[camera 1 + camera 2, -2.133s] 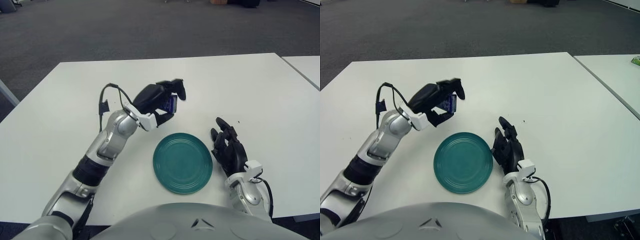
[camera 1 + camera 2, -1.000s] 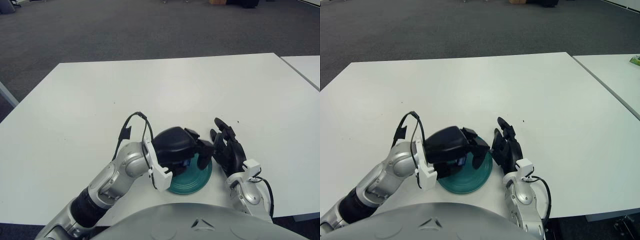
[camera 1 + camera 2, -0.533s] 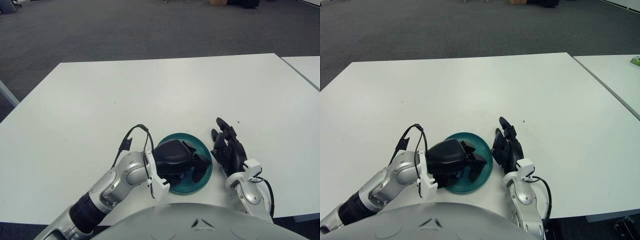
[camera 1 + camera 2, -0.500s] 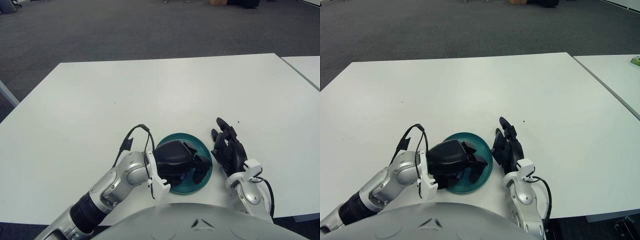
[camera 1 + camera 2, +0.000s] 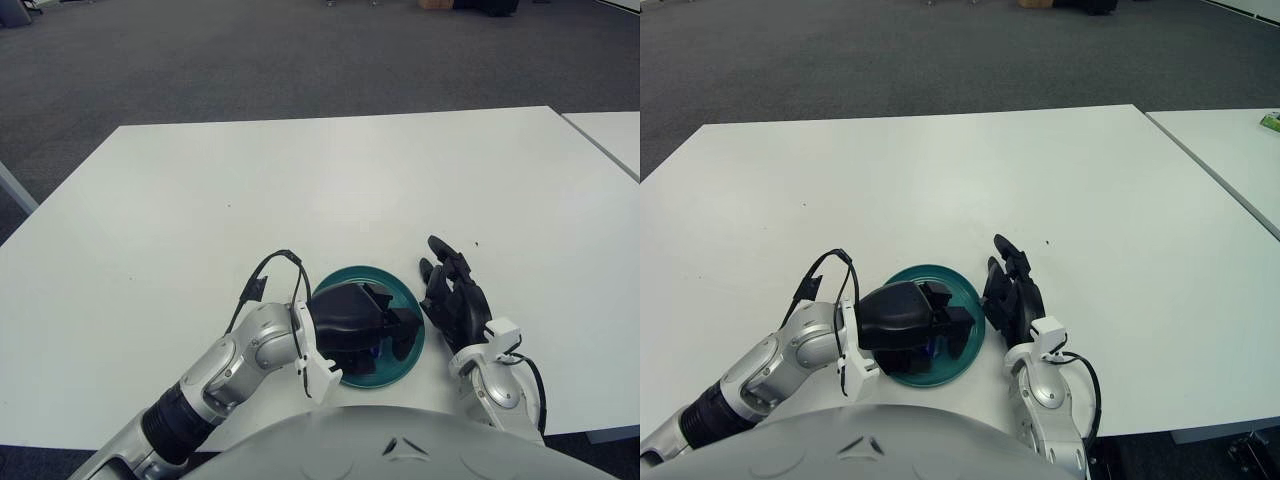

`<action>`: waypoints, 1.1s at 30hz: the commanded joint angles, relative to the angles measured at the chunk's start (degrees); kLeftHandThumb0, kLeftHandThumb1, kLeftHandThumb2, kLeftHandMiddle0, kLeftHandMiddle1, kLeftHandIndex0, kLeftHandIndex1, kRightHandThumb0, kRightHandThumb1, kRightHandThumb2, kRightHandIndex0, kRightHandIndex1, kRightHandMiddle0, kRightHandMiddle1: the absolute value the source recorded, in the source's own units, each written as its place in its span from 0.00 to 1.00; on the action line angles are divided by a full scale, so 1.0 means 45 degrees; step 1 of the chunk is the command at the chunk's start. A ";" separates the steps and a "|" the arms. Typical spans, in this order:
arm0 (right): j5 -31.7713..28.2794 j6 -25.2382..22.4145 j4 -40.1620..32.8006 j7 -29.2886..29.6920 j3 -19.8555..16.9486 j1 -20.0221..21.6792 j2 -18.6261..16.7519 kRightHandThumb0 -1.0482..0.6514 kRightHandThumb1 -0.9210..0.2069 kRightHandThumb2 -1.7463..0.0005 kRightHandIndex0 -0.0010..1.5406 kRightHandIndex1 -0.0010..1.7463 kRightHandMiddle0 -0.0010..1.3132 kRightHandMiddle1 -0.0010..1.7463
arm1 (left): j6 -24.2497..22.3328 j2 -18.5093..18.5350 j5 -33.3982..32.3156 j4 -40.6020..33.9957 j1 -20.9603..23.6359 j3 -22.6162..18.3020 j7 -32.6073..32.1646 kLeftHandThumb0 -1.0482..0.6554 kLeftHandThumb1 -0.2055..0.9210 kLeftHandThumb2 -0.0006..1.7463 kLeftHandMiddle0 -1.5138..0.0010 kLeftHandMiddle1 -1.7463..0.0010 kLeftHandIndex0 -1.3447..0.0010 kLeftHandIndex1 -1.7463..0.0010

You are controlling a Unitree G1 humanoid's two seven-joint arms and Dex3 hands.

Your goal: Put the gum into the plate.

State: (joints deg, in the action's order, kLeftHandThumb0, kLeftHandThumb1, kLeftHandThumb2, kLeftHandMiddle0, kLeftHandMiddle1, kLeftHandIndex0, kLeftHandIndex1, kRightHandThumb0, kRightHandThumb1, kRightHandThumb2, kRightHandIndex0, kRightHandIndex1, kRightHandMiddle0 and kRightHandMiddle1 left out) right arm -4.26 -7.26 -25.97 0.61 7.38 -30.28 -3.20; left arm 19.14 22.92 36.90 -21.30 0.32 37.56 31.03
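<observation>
Left eye view: left hand (image 5: 385,330) grips blue gum (image 5: 376,350) inside green plate (image 5: 400,288).

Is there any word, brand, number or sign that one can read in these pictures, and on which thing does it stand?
No text can be read.
The gum shows only a blue sliver under the left hand, over the green plate; any print is hidden.
The right hand shows beside the plate, unmarked.

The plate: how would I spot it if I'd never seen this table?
On the white table, look at the near edge, just before the robot's chest. The plate is a round teal dish, half covered by the left hand, with the right hand beside it.
</observation>
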 commanded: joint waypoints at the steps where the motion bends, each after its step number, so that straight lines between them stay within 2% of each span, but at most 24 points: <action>1: 0.0136 0.0175 0.0084 -0.0095 -0.0101 -0.0083 0.0274 0.13 0.00 0.43 0.11 0.00 0.00 0.20 | 0.0445 0.0236 -0.0370 0.0405 0.0606 -0.0087 0.0260 0.02 0.99 0.13 0.93 0.64 0.99 0.58; 4: 0.0075 0.0197 0.0219 -0.0226 -0.0256 0.0024 0.0309 0.14 0.00 0.43 0.10 0.00 0.00 0.18 | 0.0716 0.0486 -0.1031 0.0441 0.0839 -0.0145 0.0731 0.01 1.00 0.14 0.92 0.82 1.00 0.79; 5: 0.0029 0.0225 0.0287 -0.0288 -0.0336 0.0060 0.0326 0.14 0.00 0.43 0.10 0.00 0.00 0.18 | 0.0714 0.0605 -0.1412 0.0363 0.0852 -0.0220 0.0951 0.01 1.00 0.14 0.92 0.84 1.00 0.81; 6: 0.0000 0.0247 0.0335 -0.0338 -0.0396 0.0084 0.0332 0.14 0.00 0.43 0.10 0.00 0.00 0.17 | 0.0709 0.0687 -0.1682 0.0314 0.0865 -0.0273 0.1108 0.00 1.00 0.15 0.94 0.89 1.00 0.88; 10: 0.0027 0.0367 0.0488 -0.0439 -0.0531 0.0149 0.0297 0.15 0.00 0.42 0.10 0.00 0.00 0.16 | 0.0253 0.0806 -0.2526 0.0174 0.0907 -0.0424 0.1709 0.00 1.00 0.17 0.98 0.97 1.00 0.97; 21: 0.0200 0.0479 0.0708 -0.0412 -0.0615 0.0230 0.0206 0.17 0.00 0.40 0.10 0.00 0.00 0.17 | -0.1661 0.0515 -0.3483 -0.0078 0.0868 -0.0813 0.2322 0.00 1.00 0.18 1.00 1.00 1.00 1.00; 26: 0.0180 0.0379 0.0767 -0.0307 -0.0625 0.0288 0.0096 0.17 0.00 0.40 0.10 0.00 0.00 0.18 | -0.2031 0.0475 -0.3634 0.0043 0.0969 -0.1128 0.2228 0.00 1.00 0.18 1.00 1.00 1.00 1.00; 30: 0.0099 0.0434 0.0856 -0.0263 -0.0644 0.0320 -0.0010 0.17 0.00 0.41 0.11 0.00 0.00 0.19 | -0.2781 0.0461 -0.3898 -0.0064 0.0983 -0.1943 0.2025 0.00 1.00 0.16 1.00 1.00 1.00 1.00; 33: -0.0024 0.0566 0.0907 -0.0216 -0.0669 0.0312 -0.0153 0.16 0.00 0.42 0.12 0.01 0.00 0.21 | -0.4136 0.0071 -0.3804 -0.0217 0.0314 -0.2678 0.1331 0.00 1.00 0.13 1.00 1.00 1.00 1.00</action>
State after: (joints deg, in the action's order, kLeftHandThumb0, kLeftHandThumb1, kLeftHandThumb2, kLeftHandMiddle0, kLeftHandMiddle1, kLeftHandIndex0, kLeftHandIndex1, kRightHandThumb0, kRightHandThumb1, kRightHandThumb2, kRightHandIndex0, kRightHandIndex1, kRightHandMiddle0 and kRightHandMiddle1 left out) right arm -3.87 -5.03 -22.98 -0.77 4.55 -28.41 -3.50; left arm 5.25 24.10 20.01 -21.87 3.48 29.13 40.02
